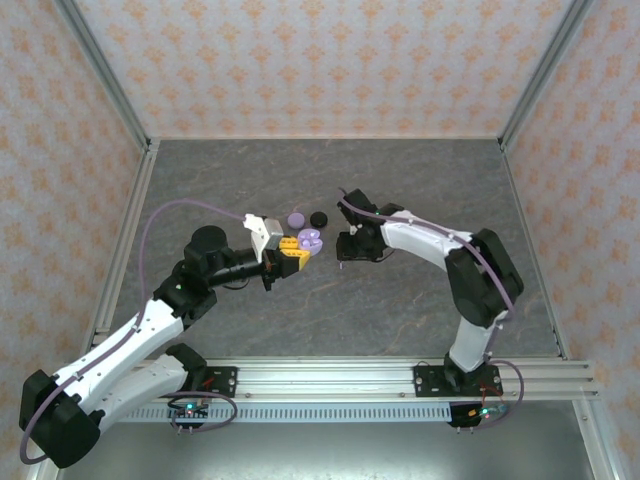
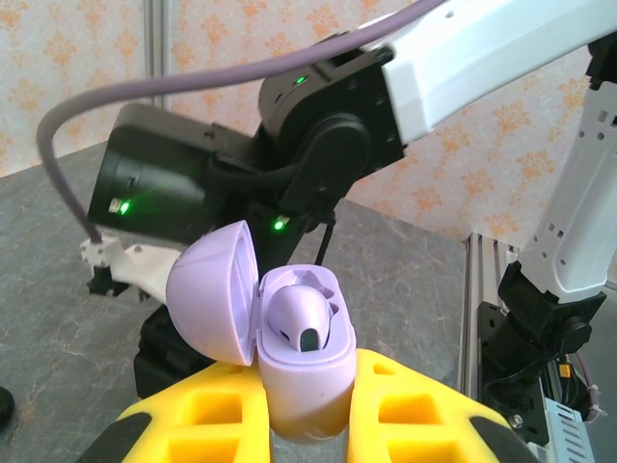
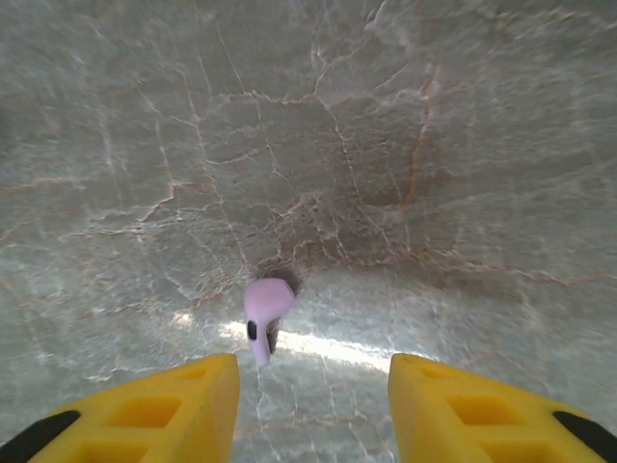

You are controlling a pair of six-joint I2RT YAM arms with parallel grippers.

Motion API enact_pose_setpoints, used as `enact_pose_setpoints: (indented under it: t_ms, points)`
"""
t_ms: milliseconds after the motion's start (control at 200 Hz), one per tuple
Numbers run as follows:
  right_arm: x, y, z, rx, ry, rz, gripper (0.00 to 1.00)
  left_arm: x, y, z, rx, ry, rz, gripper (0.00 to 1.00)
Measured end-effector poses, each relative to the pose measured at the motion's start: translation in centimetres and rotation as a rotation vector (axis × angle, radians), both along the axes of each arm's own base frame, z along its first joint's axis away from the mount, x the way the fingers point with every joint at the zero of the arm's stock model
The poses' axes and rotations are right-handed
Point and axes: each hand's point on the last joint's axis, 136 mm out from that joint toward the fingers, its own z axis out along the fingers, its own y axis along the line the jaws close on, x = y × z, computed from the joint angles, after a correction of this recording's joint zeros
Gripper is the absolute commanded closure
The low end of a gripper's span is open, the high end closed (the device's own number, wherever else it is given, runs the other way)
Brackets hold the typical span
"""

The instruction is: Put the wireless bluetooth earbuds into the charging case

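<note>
Left gripper (image 2: 307, 415) squeezing open pale-purple plastic case (image 2: 305, 371) | right gripper (image 3: 310, 371) holding fingers apart | small pale-purple plastic bud (image 3: 266, 307) lying at 11 o'clock, seemingly untouched

1. You are viewing a robotics lab cell: the left arm (image 1: 130, 340) and right arm (image 1: 440, 245) stand bolted to an aluminium rail (image 1: 330, 378).
2. Aluminium posts (image 1: 105, 70) frame walls (image 1: 320, 60) of orange-patterned panelling around you.
3. The table (image 1: 400, 180) is a grey stone-look sheet; a lilac cable (image 1: 146, 235) runs exposed along the left arm.

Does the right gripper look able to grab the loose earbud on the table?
Probably yes: the lavender earbud lies alone on the bare table, just ahead of the right gripper, between its open fingers.
</note>
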Motion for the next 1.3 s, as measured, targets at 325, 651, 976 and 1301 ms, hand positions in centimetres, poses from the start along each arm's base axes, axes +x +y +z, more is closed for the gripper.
enact_pose_setpoints:
  t_ms: [325,651,976,1301]
  points:
    - [0.7,1.7,-1.4,0.027,0.041,0.017,0.63,0.0,0.0,0.0,0.002,-0.004,-0.001,1.0]
    - [0.8,2.6,-2.8,0.002,0.064,0.046,0.71,0.0,0.0,0.0,0.004,-0.009,-0.001,1.0]
    - [0.7,2.6,-3.1,-0.036,0.073,0.057,0.76,0.0,0.0,0.0,0.005,-0.009,-0.001,1.0]
    - [0.7,2.6,-2.9,-0.043,0.066,0.057,0.78,-0.2,0.2,0.0,0.007,-0.008,0.006,1.0]
